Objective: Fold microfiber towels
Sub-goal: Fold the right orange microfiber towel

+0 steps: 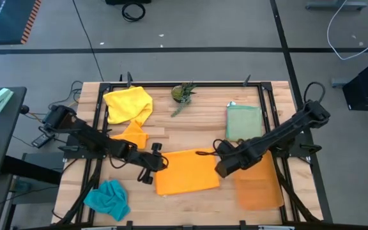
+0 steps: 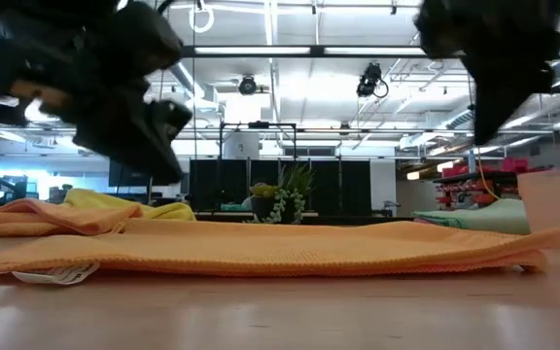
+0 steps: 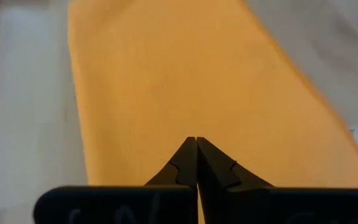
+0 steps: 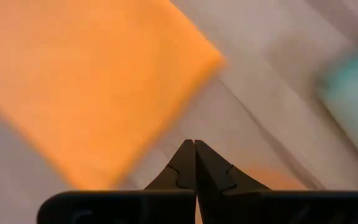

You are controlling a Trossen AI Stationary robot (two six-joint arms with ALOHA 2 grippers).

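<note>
Orange towel [image 1: 185,170] between 2 closed, empty grippers [image 1: 160,163] [image 1: 221,167]

My two arms are matte black throughout, built of boxy, angular link segments with rounded joint housings. Thin black cables loop off the left arm near its base and trail along the right arm's upper link. Through each wrist camera I see the same thing: the left hand [image 3: 196,163] and the right hand [image 4: 195,164] each end in two dark, tapered fingers with small notched steps along their inner edges, mounted on a flat black crossbar.
</note>
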